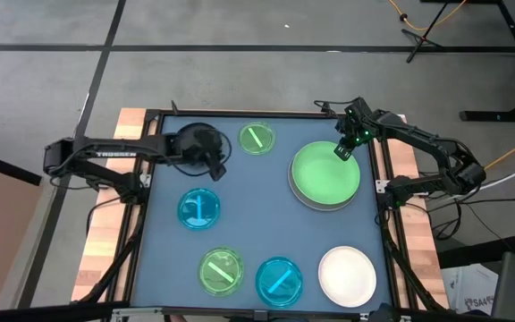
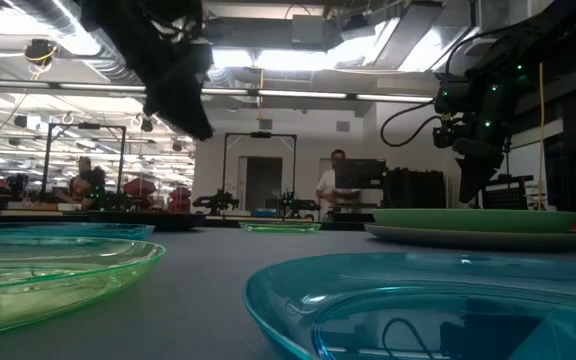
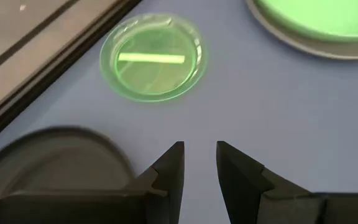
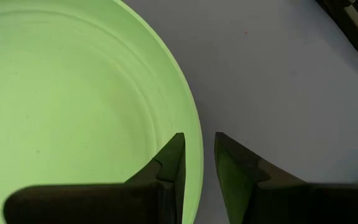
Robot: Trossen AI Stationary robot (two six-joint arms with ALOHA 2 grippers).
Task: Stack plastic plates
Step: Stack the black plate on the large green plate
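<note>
Upper right of the frame, right claw hangs just over the big round light green plastic plate's far rim, fingers slightly apart, holding nothing. Left claw, empty too, sits beside the small black plate.

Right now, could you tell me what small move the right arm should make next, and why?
Probably hold the right gripper still over the rim of the large light green plate. Its fingers stand slightly apart, straddling that rim from above, with nothing held. The green plate already lies on the grey plate. The left gripper hovers beside the black plate.
</note>
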